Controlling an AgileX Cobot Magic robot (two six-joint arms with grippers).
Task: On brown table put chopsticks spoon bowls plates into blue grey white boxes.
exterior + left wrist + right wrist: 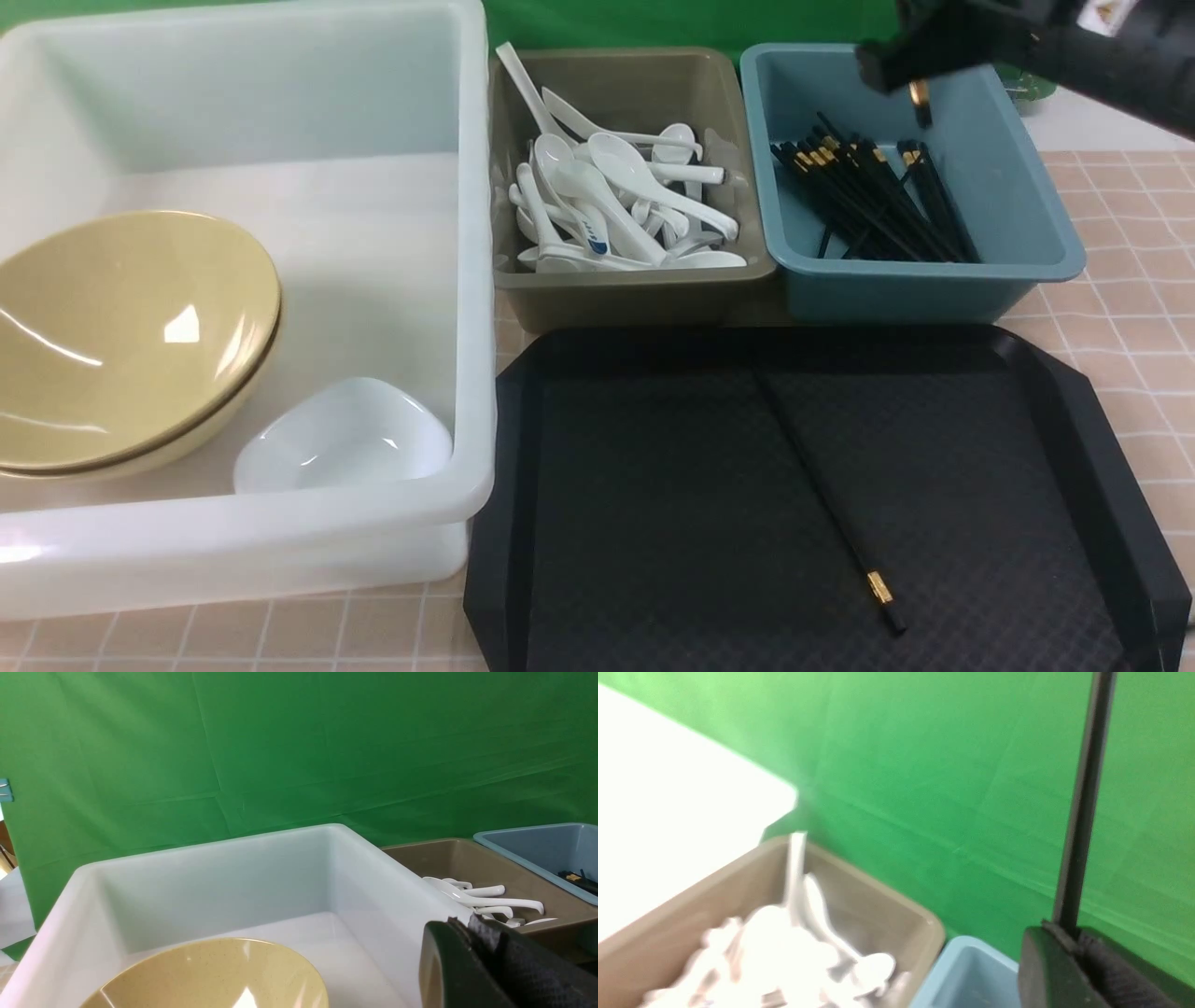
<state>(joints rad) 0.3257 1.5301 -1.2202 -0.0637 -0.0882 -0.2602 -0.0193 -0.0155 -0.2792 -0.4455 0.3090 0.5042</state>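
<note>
A slim black chopstick point(1083, 802) is clamped in the right gripper point(910, 79) above the smooth blue box point(1027, 252), where gold-tipped sticks point(868, 196) are piled. A second chopstick point(822, 485) is laid across the textured black tray point(653, 513). The left gripper point(472, 952) stands shut.

Lighting was bright, even and overhead, leaving glare patches on the glossy tan round bowl point(131, 336) and the translucent white plastic box point(471, 280), with soft shadows only. The right wrist view was motion-blurred and overexposed: the glossy white spoons point(784, 952) bloomed into featureless patches, while the thin black chopstick point(1083, 802) appeared sharp.
</note>
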